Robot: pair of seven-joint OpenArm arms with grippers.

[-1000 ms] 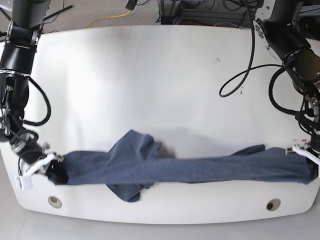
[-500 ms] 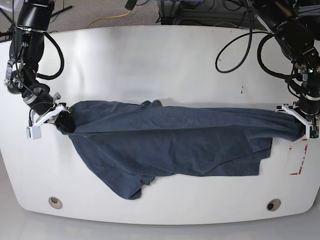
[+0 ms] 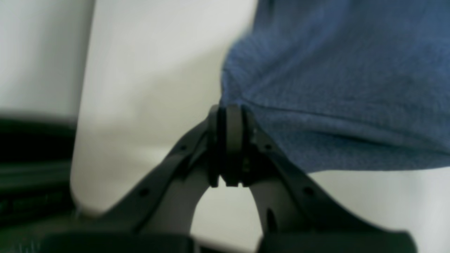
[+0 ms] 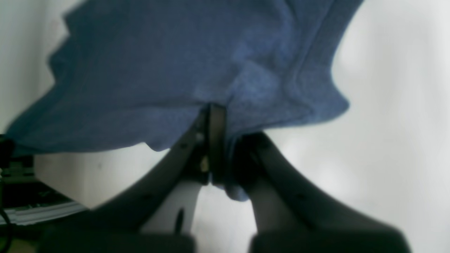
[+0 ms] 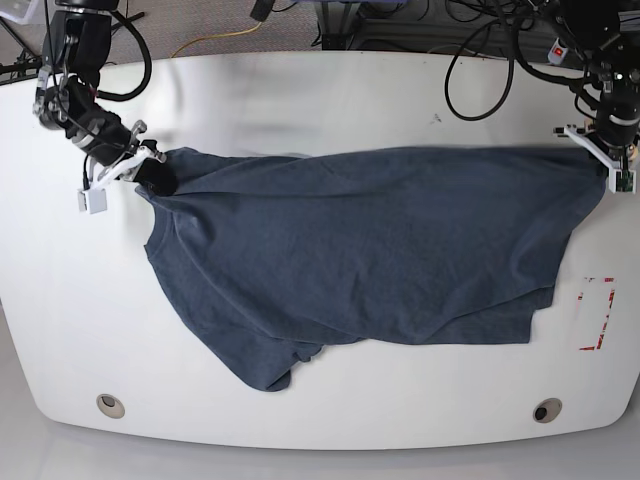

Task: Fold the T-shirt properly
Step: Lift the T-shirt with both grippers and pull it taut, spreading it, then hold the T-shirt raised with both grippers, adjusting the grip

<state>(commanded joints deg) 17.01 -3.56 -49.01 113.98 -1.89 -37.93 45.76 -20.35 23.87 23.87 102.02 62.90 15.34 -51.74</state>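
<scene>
Shirt (image 5: 360, 250) spread wide on white desk (image 5: 300, 90), dark heathered navy, plain side up, wrinkled, lower hem bunched, left gripper (image 5: 600, 152) and right gripper (image 5: 140, 168) each clamped on a top corner, cloth taut between them.

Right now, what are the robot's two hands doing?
Left gripper: shut on the dark navy-blue cotton T-shirt.
Right gripper: shut on the same T-shirt.
</scene>
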